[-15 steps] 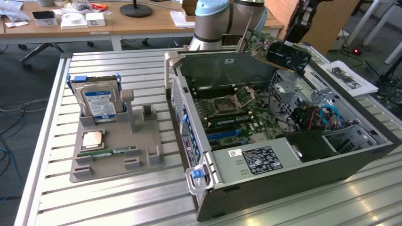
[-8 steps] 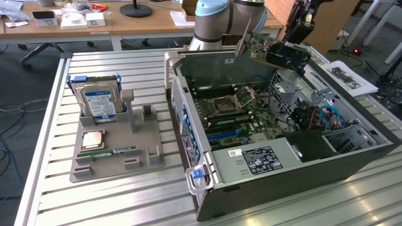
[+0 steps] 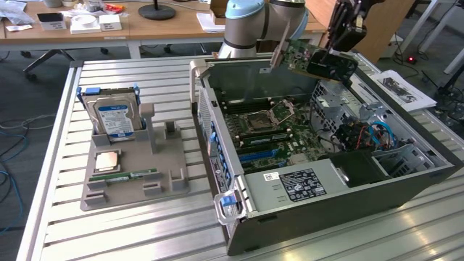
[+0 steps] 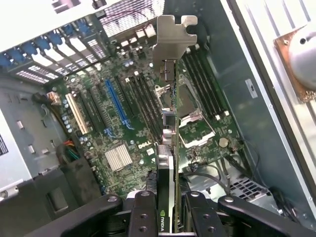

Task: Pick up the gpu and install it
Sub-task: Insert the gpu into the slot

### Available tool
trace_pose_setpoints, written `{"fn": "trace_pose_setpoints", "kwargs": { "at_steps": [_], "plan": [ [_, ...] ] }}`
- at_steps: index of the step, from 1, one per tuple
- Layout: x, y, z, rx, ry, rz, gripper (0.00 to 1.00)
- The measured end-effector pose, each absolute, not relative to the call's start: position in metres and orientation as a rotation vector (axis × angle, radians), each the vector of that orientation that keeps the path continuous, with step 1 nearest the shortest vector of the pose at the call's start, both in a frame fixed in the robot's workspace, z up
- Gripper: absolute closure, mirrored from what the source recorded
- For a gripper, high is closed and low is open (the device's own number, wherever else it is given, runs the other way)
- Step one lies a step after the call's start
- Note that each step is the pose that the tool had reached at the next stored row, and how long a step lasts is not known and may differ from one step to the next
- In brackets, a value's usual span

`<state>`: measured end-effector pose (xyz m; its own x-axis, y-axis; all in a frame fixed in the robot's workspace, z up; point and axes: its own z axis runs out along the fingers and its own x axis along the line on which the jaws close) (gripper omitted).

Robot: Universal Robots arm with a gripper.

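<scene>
GPU (image 3: 310,57), thin dark card with silvery metal bracket: clamped edge-on in black two-finger gripper (image 4: 170,217), aloft over open grey computer case (image 3: 348,201), near its far wall. Handling, judged: card upright, connector edge high and off to one side of long blue motherboard slot (image 4: 116,103), bracket square to the case's vented wall.

A long wooden desk (image 3: 167,30) runs across the top of the exterior view, carrying small white boxes (image 3: 86,23) at upper left and a round black stand base (image 3: 156,11) near the middle. Beneath it is what may be the wheeled foot of a chair (image 3: 49,57). Grey carpet (image 3: 36,92) covers the floor down the left edge, where loose cables (image 3: 13,142) trail, and a pale slatted metal table (image 3: 138,234) spreads across the lower frame, with a printed sheet (image 3: 406,89) at its right edge.
</scene>
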<state>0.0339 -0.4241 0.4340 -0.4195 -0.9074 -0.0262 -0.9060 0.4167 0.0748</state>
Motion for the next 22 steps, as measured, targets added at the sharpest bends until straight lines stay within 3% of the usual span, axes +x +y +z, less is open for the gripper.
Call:
{"fn": "trace_pose_setpoints", "kwargs": {
  "at_steps": [22],
  "plan": [
    [0.0339, -0.4241, 0.4315, 2.024, -2.372, -0.107, 0.73]
  ]
}}
